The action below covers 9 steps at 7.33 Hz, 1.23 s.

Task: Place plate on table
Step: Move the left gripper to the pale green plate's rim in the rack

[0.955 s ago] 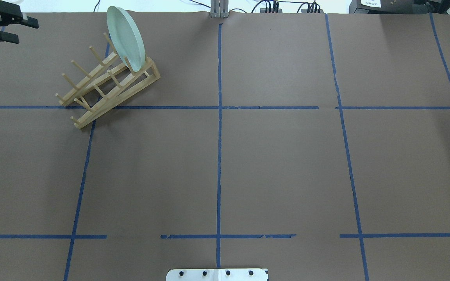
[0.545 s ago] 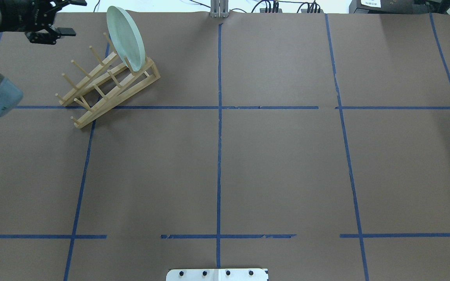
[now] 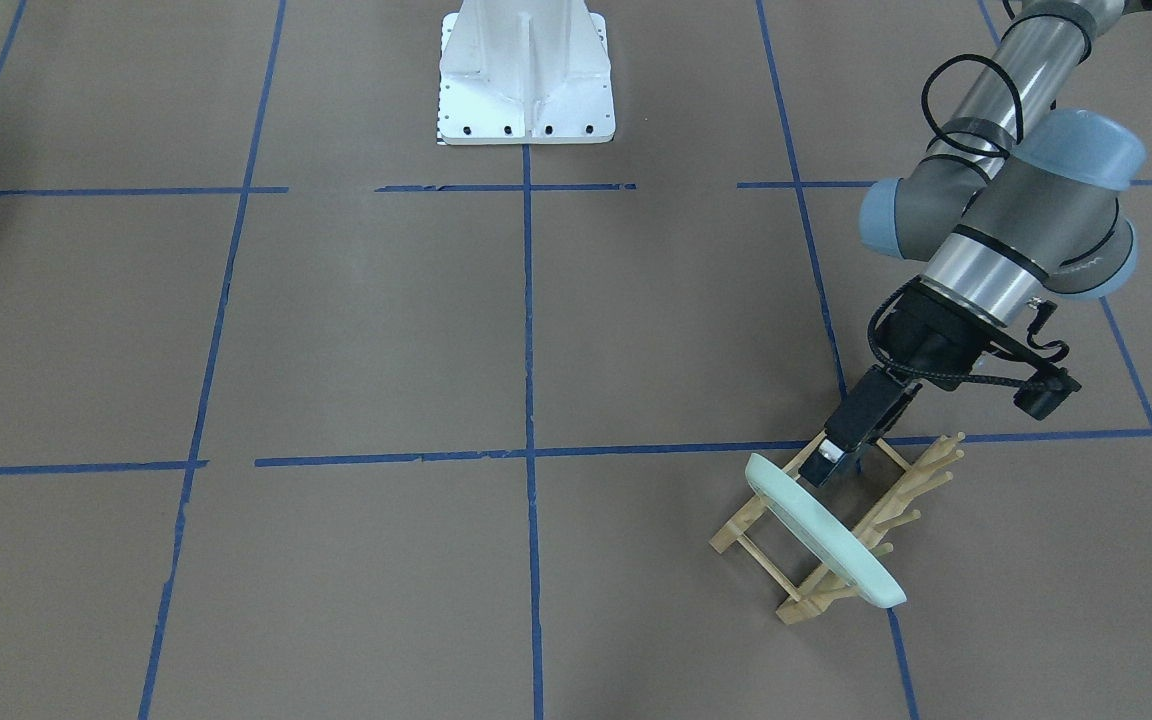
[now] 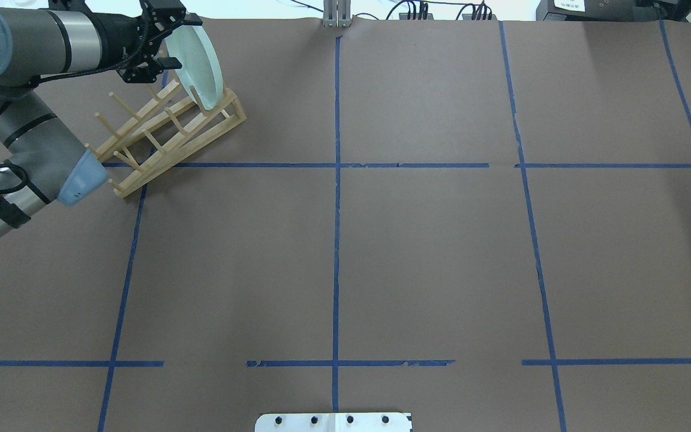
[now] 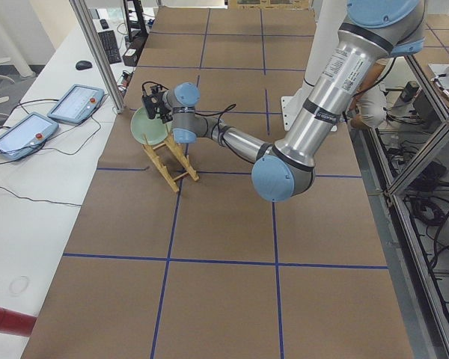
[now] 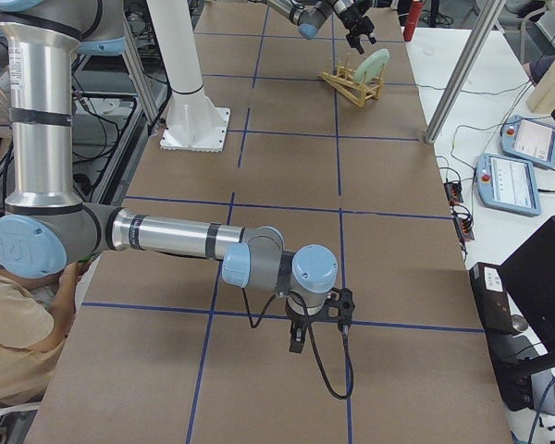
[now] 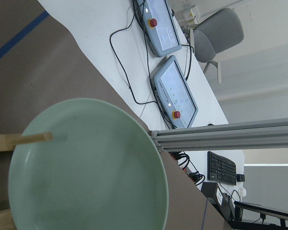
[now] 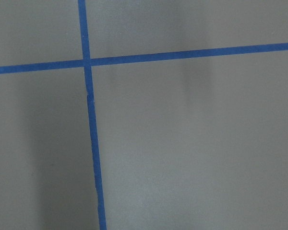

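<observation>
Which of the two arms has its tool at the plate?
The left tool, by the rim of the upright plate in the wooden rack; the right tool hangs over the table far away.

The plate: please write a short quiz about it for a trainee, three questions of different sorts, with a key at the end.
1. True or false: the plate lies flat on the table.
2. Which arm has brought its gripper to the plate's rim? A. the left arm B. the right arm C. neither arm
3. Fill in the missing word: the plate stands on its edge at one end of the wooden ____.

Key: 1 false; 2 A, it is the left gripper; 3 rack.
</observation>
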Motion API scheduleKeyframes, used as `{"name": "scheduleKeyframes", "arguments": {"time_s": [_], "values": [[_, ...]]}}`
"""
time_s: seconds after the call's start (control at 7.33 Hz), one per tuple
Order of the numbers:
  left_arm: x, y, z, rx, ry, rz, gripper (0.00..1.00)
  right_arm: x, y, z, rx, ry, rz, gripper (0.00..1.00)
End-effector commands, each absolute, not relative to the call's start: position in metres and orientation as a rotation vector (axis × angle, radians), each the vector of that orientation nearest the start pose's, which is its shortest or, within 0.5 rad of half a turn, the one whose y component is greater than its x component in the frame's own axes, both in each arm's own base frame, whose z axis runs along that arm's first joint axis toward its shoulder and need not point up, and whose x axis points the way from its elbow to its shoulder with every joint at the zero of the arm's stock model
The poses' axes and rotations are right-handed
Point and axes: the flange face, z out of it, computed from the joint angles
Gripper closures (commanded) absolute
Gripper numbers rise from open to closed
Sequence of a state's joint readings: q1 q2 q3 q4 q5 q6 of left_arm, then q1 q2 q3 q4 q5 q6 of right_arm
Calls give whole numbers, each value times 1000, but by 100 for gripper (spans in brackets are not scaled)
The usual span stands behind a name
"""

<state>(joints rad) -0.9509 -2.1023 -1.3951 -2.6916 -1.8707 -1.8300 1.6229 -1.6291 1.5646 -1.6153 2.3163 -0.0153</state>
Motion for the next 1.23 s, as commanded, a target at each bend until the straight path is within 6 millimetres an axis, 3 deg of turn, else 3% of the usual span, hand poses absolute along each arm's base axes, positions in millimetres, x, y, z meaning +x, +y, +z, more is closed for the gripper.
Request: {"name": "scheduleKeyframes", "arguments": {"time_s": [0.0,0.41,0.95,1.09], "values": [[318,-628,299,278,1450,-760,8,90,-454,696,-79,-748,76,0],[311,-633,299,308,1445,-779,25,90,-454,696,-79,-748,76,0],[312,-641,290,333,1439,-799,36,90,-454,696,-79,-748,76,0],[313,-641,290,334,1437,-798,61,90,-454,696,-79,-748,76,0]]}}
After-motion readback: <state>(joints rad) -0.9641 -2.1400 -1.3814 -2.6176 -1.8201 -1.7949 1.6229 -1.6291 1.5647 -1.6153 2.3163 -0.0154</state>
